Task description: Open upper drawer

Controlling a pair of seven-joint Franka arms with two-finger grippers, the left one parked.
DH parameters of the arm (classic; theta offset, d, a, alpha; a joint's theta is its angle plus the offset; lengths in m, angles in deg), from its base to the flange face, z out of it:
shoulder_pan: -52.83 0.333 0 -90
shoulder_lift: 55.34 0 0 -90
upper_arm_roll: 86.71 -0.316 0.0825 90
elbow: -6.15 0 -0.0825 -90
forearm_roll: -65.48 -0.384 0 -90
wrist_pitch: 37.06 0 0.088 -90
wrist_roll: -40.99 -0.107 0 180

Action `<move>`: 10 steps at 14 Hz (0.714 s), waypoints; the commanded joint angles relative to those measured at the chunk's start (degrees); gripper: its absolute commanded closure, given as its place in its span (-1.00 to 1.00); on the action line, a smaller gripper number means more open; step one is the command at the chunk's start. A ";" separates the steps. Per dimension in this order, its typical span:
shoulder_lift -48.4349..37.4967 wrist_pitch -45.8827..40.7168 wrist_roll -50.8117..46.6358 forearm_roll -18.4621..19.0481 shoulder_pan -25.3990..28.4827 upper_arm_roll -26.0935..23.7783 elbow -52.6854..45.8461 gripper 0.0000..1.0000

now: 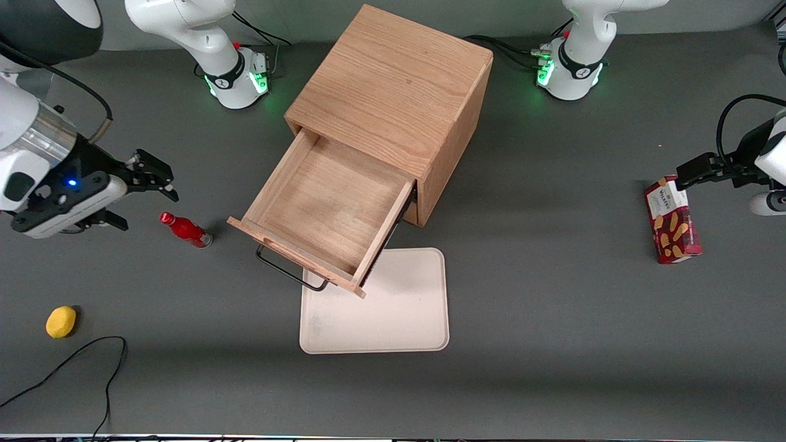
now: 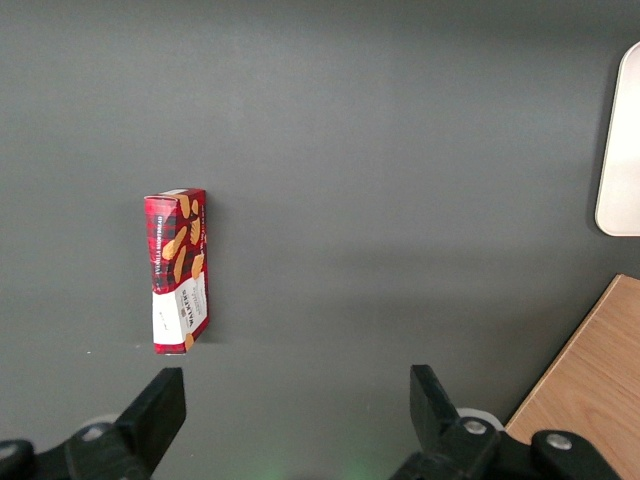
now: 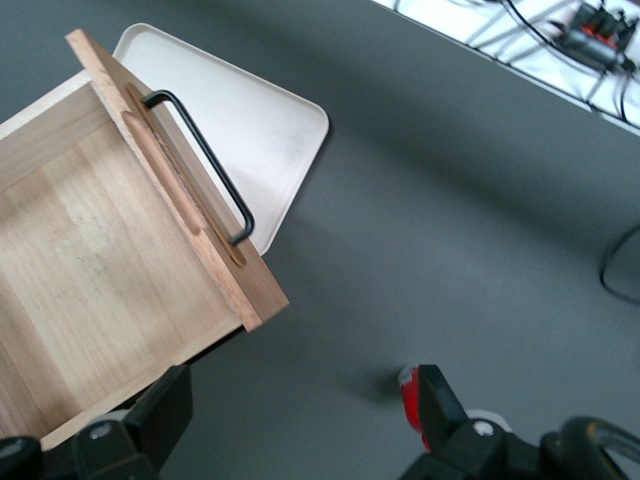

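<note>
From the front, the light-oak upper drawer point(image 1: 325, 212) with black wire handle point(image 1: 290, 271) stands pulled far out of the boxy wooden cabinet point(image 1: 393, 86), overhanging a cream plastic tray point(image 1: 399, 307). The right arm's black gripper point(image 1: 161, 181), fingers apart and empty, hovers above a small red bottle point(image 1: 185, 229), toward the working arm's end. At the wrist, the drawer point(image 3: 90, 270) shows bare.

Even overhead light, soft shadows beside cabinet point(image 1: 393, 98), frames sharp, no glare

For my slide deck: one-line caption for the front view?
Upper drawer pulled open and empty; open gripper hangs clear above the red bottle.
</note>
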 commanded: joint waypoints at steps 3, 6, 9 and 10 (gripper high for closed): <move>-4.28 -1.54 -2.32 10.27 -5.30 -5.25 5.25 -1.00; -4.72 -2.33 -2.23 11.09 -9.27 -9.06 5.33 -1.00; -4.20 -2.33 -7.03 10.74 -11.11 -9.15 5.16 -1.00; -3.85 -2.42 -9.15 10.82 -11.73 -9.06 4.90 -1.00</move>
